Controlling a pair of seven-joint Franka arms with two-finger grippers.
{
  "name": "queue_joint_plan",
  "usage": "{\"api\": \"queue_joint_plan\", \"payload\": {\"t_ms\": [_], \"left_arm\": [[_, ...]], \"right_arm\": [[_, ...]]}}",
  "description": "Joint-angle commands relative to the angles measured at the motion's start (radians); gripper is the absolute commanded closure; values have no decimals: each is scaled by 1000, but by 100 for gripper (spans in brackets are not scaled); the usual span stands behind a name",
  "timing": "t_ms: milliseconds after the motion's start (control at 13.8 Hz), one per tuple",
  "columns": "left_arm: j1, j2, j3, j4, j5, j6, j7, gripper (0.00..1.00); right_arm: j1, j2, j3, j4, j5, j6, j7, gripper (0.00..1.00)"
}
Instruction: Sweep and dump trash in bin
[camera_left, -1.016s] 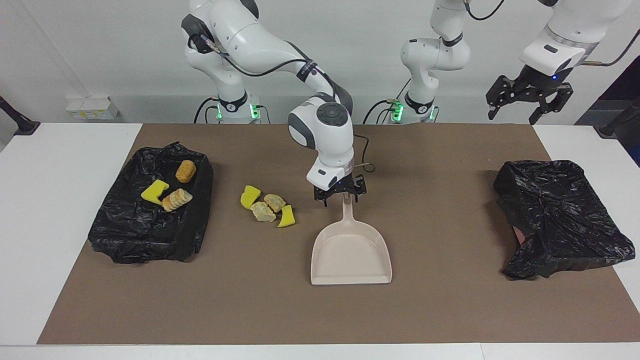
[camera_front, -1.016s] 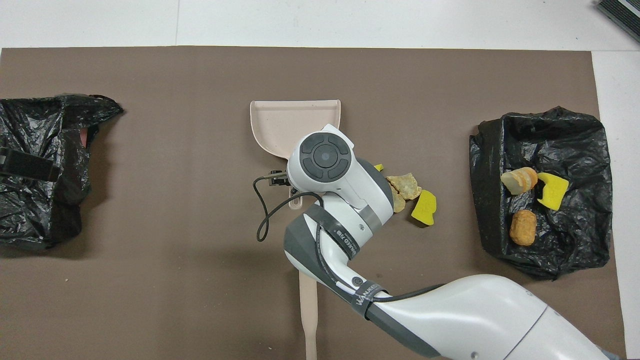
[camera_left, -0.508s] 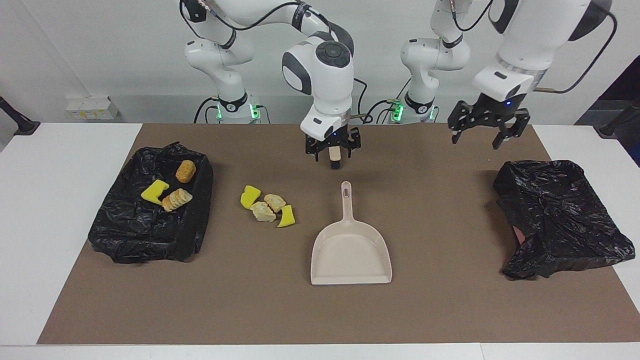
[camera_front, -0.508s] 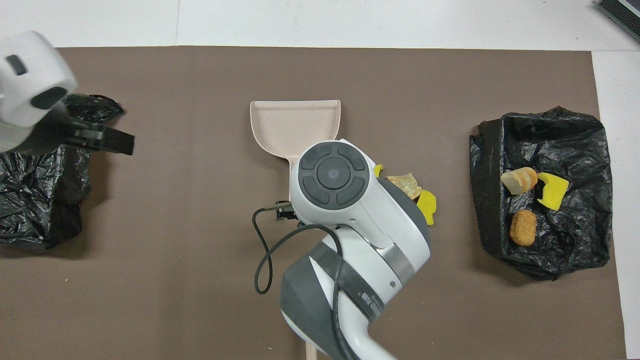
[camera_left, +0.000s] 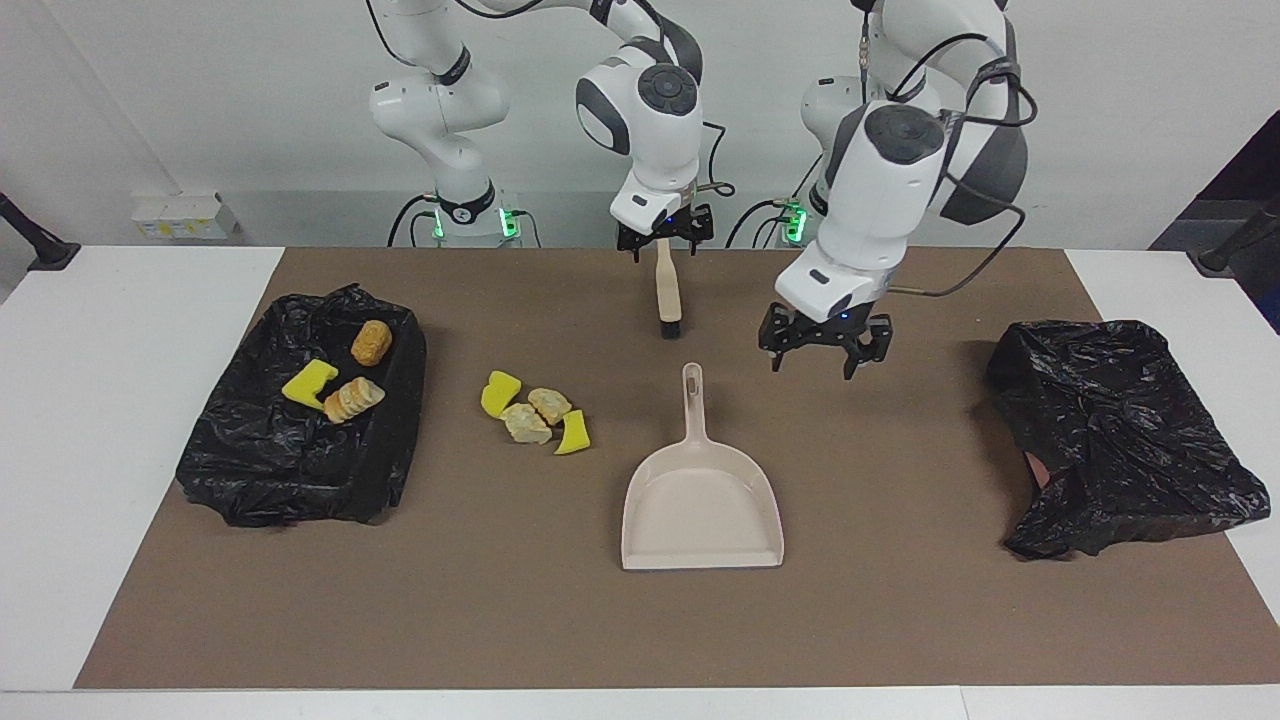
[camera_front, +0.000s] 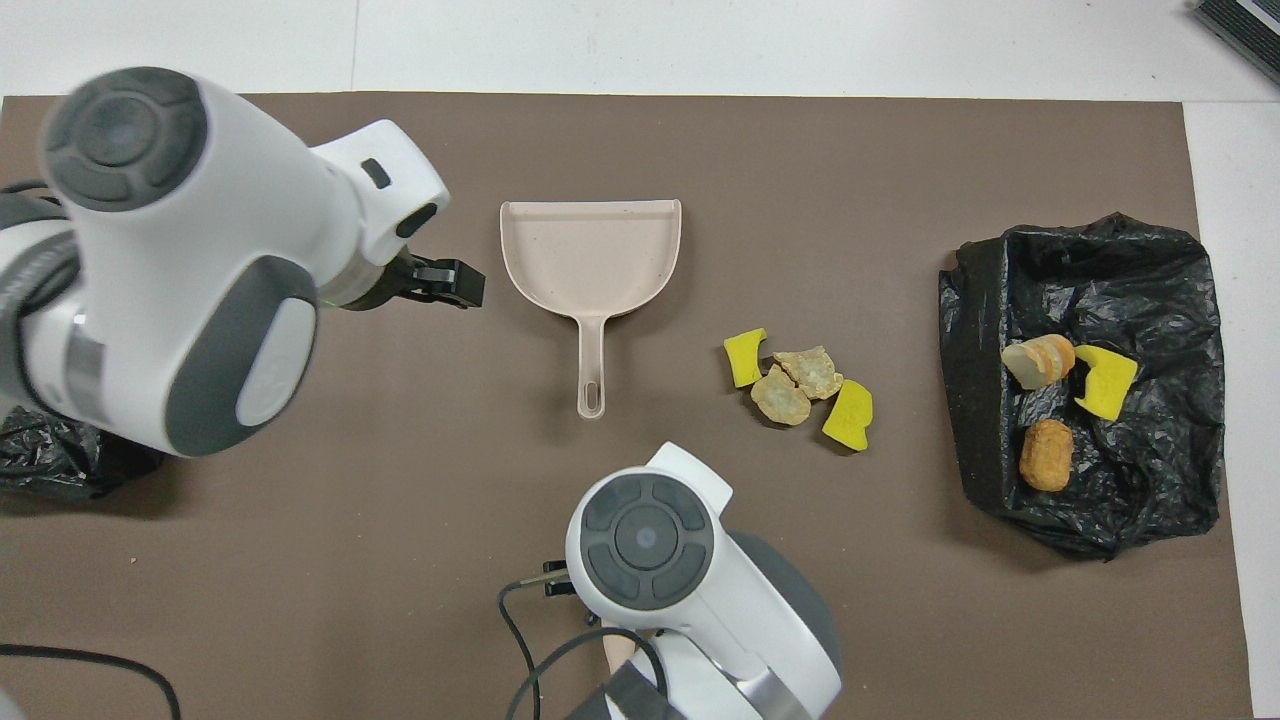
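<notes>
Bench (camera_left: 100, 450) with brown mat (camera_left: 900, 620), seen midway through the clearing job. We count seven bits of trash in two groups. Three bits (camera_left: 335, 385), one yellow and two tan, lie in the bin (camera_left: 290, 480), a low box lined with a black bag at the right arm's end of the mat. Four bits (camera_left: 535, 415), two yellow and two pale tan, sit in a tight pile on the mat between the bin and the dustpan (camera_left: 700, 510). The dustpan lies flat and empty, its handle pointing toward the robots. A brush (camera_left: 665, 290) lies nearer to the robots than the dustpan, almost in line with its handle.

The right gripper (camera_left: 665, 240) is over the handle end of the brush with its fingers spread. They do not touch the handle. The left gripper (camera_left: 823, 350) hangs over the mat just beside the dustpan's handle, toward the left arm's end, fingers apart and holding nothing. A second crumpled black bag (camera_left: 1120, 430) lies at the left arm's end of the mat.

We judge the task a little under half done. The pile of four remains to be swept into the dustpan and tipped into the bin, and neither tool is yet clearly in a grip.
</notes>
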Motion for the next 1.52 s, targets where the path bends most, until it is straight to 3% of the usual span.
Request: {"api": "queue_joint_plan", "payload": {"t_ms": [0,436,653,871,944,1016,1089,1162,1234,1307,1379,1452], "left_arm": [[11,98,-78,-15,92,130,-177,0],[23,135,-165,-139,95,296,-263,0],[18,198,-200,-144,225,327,-358,0],[24,199,-199,-128,239,325,-365,0],[27,202,-199,-124,239,325,-366,14],[27,202,-200,-124,238,321,-365,30],[23,204,-200,-127,238,318,-362,54],[17,204,-200,-128,238,310,-362,62],[15,204,-200,-127,238,315,-356,77],[20,201,-199,-119,239,313,-349,90],[17,192,-199,-116,239,307,-346,100],[20,182,-197,-116,238,306,-323,100]], "right_arm": [[-13,-45,68,-122,45,104,38,0],[-13,-51,196,-246,88,207,101,0],[1,-60,230,-288,89,238,142,0],[4,-58,233,-307,89,284,142,0],[10,-60,233,-341,89,324,142,0],[14,-64,234,-346,89,322,142,11],[14,-63,237,-349,89,324,141,39],[14,-61,240,-357,89,335,138,63],[16,-63,240,-358,89,329,130,88],[16,-63,242,-354,88,324,130,100],[14,-55,242,-348,86,322,130,100],[14,-52,242,-343,86,322,135,100]]}}
